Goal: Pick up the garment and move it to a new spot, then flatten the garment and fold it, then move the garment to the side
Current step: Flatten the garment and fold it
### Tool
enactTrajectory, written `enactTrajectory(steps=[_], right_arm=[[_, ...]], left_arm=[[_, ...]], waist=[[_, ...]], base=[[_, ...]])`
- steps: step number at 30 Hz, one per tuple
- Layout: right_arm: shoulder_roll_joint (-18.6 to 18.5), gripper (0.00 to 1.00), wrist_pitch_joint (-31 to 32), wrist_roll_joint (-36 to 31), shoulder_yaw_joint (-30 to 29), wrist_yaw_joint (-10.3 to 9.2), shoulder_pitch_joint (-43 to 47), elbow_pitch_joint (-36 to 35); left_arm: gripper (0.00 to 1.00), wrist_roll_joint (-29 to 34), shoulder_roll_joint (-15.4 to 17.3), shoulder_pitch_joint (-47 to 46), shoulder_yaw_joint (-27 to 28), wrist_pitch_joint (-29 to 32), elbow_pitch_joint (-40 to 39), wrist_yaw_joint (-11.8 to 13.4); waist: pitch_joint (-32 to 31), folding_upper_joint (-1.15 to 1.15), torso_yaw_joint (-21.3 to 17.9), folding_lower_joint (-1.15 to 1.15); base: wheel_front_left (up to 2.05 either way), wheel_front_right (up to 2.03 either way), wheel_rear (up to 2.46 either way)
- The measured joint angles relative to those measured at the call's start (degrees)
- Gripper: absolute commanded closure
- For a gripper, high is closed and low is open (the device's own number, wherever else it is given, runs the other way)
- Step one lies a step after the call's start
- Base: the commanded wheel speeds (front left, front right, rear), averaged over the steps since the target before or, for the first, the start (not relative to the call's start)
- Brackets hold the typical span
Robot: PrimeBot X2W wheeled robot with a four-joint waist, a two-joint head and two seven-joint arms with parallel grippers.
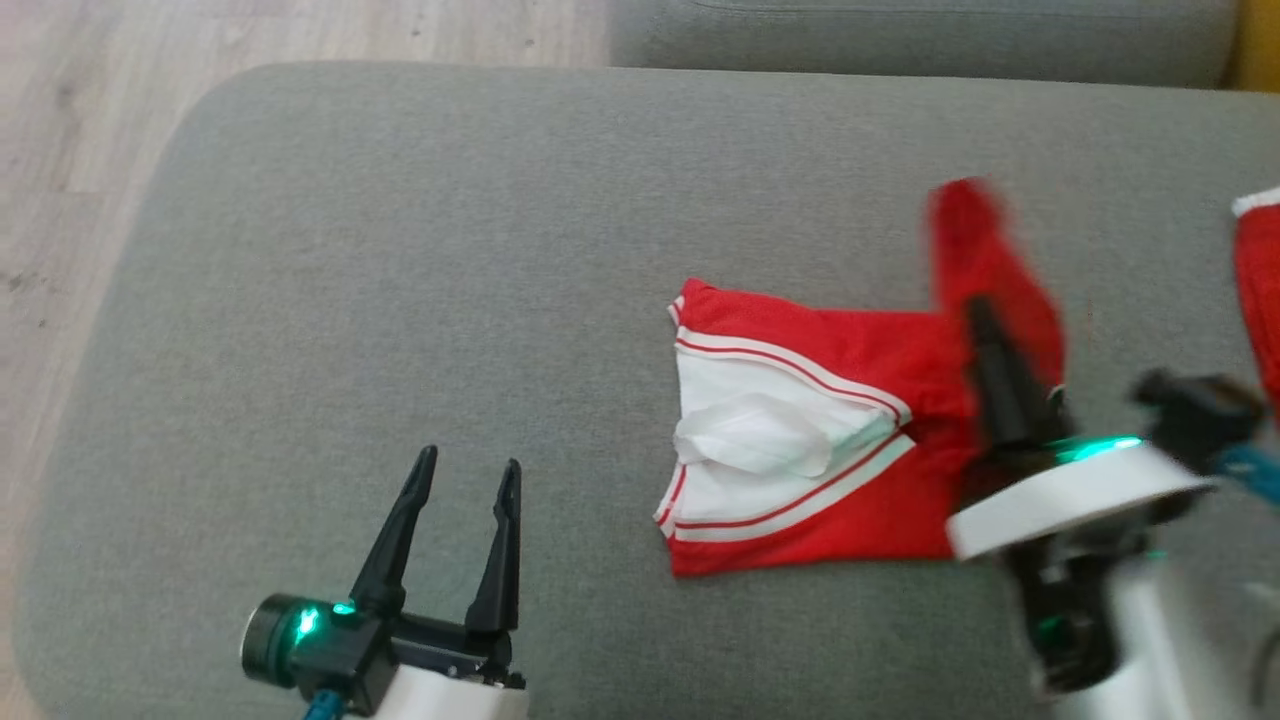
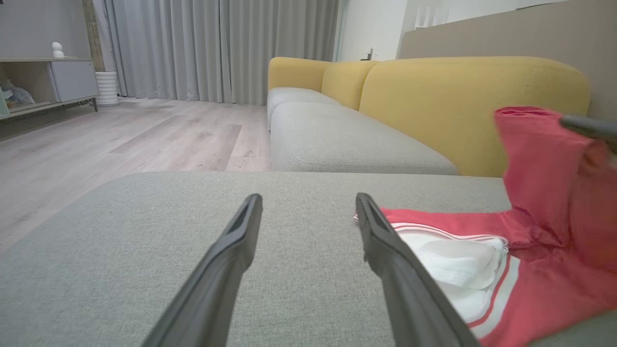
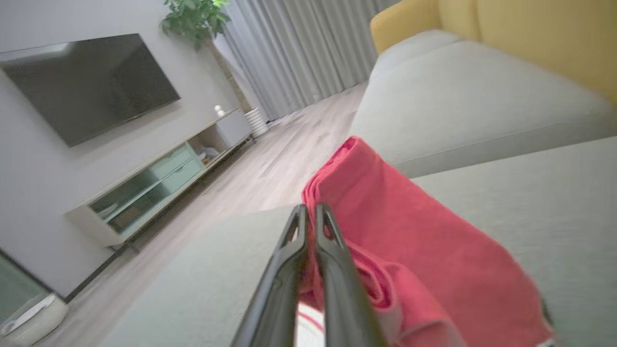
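The garment [image 1: 800, 440] is a red pair of shorts with white panels and red-white stripes, lying on the grey cushion [image 1: 450, 250] right of centre. My right gripper [image 1: 978, 310] is shut on its right part and holds a red flap [image 1: 975, 250] lifted off the cushion. In the right wrist view the closed fingers [image 3: 332, 260] pinch red cloth [image 3: 409, 250] that drapes to their right. My left gripper [image 1: 470, 465] stands open at the lower left, apart from the garment. The left wrist view has the garment [image 2: 482, 270] just right of the open fingers [image 2: 385, 250].
Another red and white cloth [image 1: 1260, 280] lies at the cushion's right edge. Wooden floor [image 1: 70, 150] runs along the left, past the cushion's rounded edge. A second grey cushion [image 1: 920, 35] and a yellow sofa back [image 2: 458, 96] lie beyond. A TV stand [image 3: 159, 178] is across the room.
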Motion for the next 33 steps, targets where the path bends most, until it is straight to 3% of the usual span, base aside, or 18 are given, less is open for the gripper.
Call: enactTrajectory(steps=[6, 12, 13, 14, 15, 23, 29, 33], right_arm=[[-0.08, 1.0, -3.49, 1.91, 10.48, 0.0, -1.92, 6.46], [-0.16, 1.0, -6.28, 4.6, 17.09, 0.0, -6.42, 12.03], [-0.2, 0.93, -6.34, 5.1, 18.05, 0.0, -6.8, 12.96], [-0.21, 0.31, -6.34, 5.56, 18.98, 0.0, -7.09, 13.71], [-0.21, 0.0, -6.34, 5.9, 19.82, 0.0, -7.22, 14.34], [-0.32, 0.0, -8.08, 6.57, 21.76, 0.0, -7.52, 14.41], [-0.32, 0.0, -10.77, 0.16, 13.33, 0.0, -5.64, 13.17], [-1.59, 0.0, -15.04, -5.9, 7.32, 0.0, 1.08, 12.48]], left_arm=[[0.0, 0.22, -0.3, -0.05, 0.07, 0.0, 0.77, -0.54], [0.0, 0.63, -0.56, -0.09, 1.13, 0.0, 1.0, -1.02], [0.0, 0.63, -0.62, -0.1, 1.19, 0.0, 1.03, -1.02], [0.0, 0.63, -0.71, -0.1, 1.2, 0.0, 1.11, -1.03], [0.0, 0.63, -0.82, -0.1, 1.23, 0.0, 1.16, -1.03], [0.0, 0.63, -1.35, -0.09, 1.58, 0.0, 1.65, -1.02], [0.0, 0.63, -1.62, 0.08, 1.86, 0.0, 2.5, -0.97], [0.0, -0.04, -1.72, 1.83, 3.03, 0.0, 3.03, -0.42]], waist=[[0.24, 0.0, 2.37, 0.0], [1.07, 0.0, 4.25, 0.01], [1.16, 0.0, 4.49, 0.01], [1.22, 0.0, 4.67, 0.01], [1.26, 0.0, 4.8, 0.01], [0.18, 0.0, 4.12, 0.01], [-2.83, 0.0, 2.65, 0.0], [-5.69, 0.0, 1.05, 0.0]], base=[[0.0, 0.0, 0.0], [0.0, 0.0, 0.0], [0.0, 0.0, 0.0], [0.0, 0.0, 0.0], [0.0, 0.0, 0.0], [0.0, 0.0, 0.0], [0.0, 0.0, 0.0], [0.0, 0.0, 0.0]])
